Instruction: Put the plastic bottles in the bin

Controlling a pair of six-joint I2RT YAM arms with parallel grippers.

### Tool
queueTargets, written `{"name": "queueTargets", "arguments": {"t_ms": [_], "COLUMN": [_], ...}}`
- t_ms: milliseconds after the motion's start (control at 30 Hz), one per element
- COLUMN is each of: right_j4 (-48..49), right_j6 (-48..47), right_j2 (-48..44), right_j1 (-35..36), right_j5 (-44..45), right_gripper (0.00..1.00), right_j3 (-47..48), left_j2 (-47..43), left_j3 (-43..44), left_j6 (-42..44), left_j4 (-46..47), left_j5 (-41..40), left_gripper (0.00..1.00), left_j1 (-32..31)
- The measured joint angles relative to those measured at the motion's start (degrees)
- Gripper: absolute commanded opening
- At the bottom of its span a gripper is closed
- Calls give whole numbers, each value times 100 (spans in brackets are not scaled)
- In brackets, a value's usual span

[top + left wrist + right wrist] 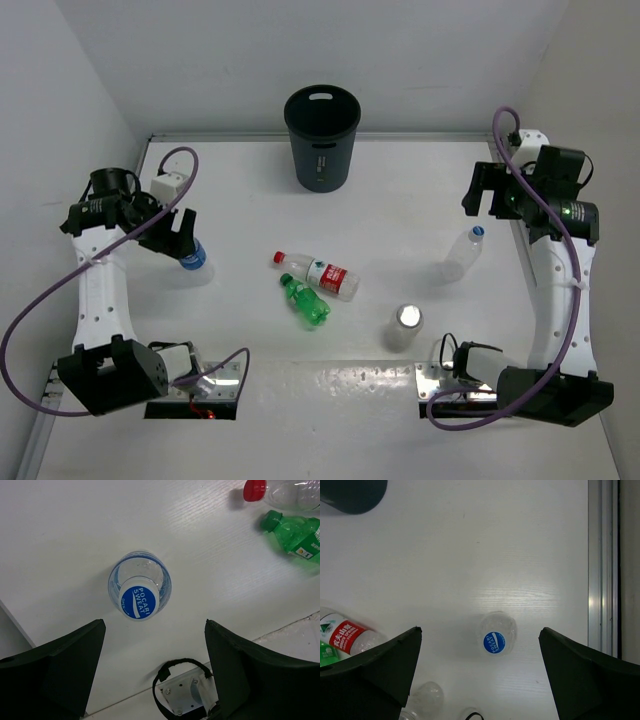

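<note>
The dark grey bin (322,135) stands at the back of the table. Two plastic bottles lie side by side mid-table: a clear one with a red cap and red-white label (320,273) and a green one (305,300). A pale silvery-topped bottle (404,327) stands nearer the front. My left gripper (155,630) hangs open over an upright blue-capped bottle (140,587), which sits just ahead of the fingertips, not between them. My right gripper (480,632) is open wide, high above a second upright blue-capped bottle (497,635).
Metal rails edge the table on the right (602,565) and at the back. White walls close in the left, back and right sides. The bin's base (350,492) shows at the top left of the right wrist view.
</note>
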Motion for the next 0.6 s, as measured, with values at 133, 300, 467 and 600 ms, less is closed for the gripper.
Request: {"name": "queueTargets", "arguments": {"t_ms": [133,300,467,600], "right_j4": [9,7,28,31], "right_j6": [-20,-22,-24,-39], "right_j2": [0,0,0,-2], "right_j1": [0,0,0,0], "right_j5": [0,0,0,0], "right_gripper": [99,97,97,97], "right_j3": [-28,-94,-118,-181], "left_j2": [37,136,138,170], "left_j3": [-59,-63,-63,-63], "left_j6": [52,116,131,155], "left_j4": [15,85,221,302], "left_j5": [74,216,334,455], "left_gripper": [85,81,78,72], "left_j1": [63,192,247,254]}}
